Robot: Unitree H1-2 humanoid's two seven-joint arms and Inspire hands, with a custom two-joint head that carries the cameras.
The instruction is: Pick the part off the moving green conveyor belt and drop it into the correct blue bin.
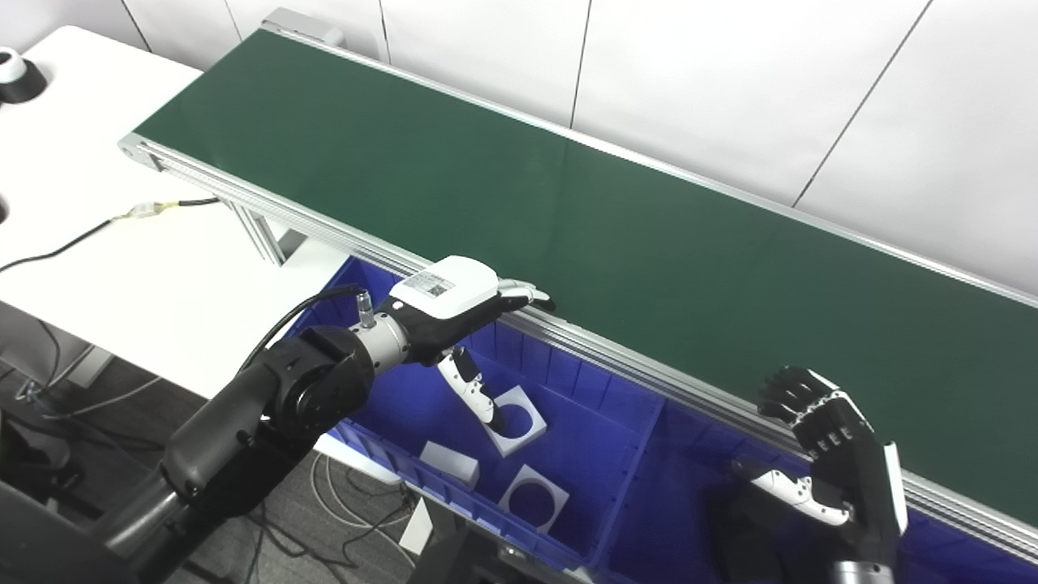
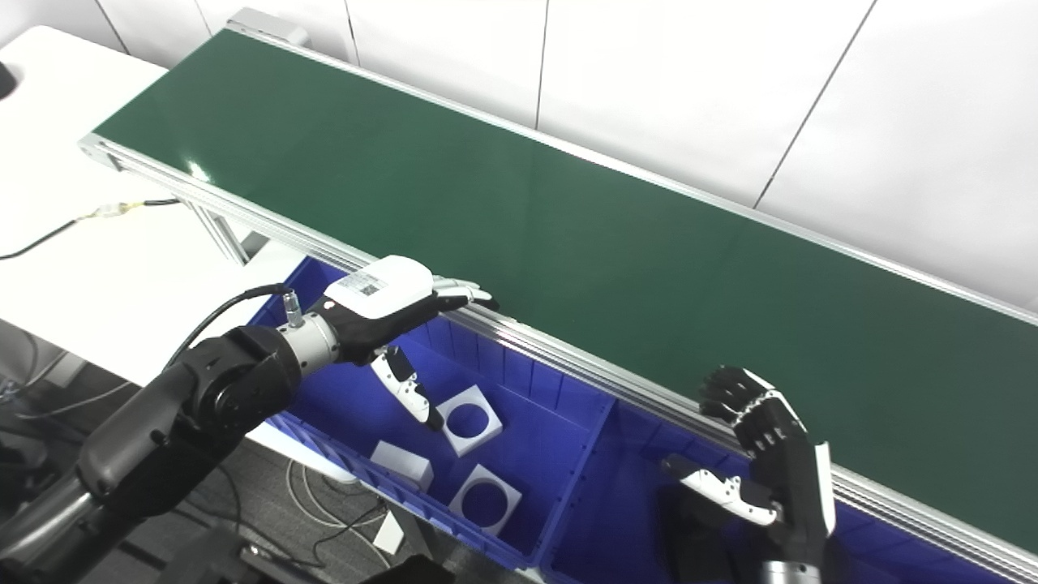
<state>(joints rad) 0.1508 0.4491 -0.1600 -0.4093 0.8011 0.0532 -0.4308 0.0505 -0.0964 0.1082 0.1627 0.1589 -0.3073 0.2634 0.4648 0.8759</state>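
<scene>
We hold our left hand (image 1: 454, 312) and right hand (image 1: 827, 438) empty, fingers spread, over the blue bins (image 1: 600, 454), three parts (image 1: 519, 418) already binned, the green belt (image 1: 568, 211) bare, awaiting another.

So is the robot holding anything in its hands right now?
No, nothing. The left hand hangs open over the blue bin, fingers reaching the belt's edge. The right hand is open too, fingers up. The green conveyor belt shows no part.
</scene>
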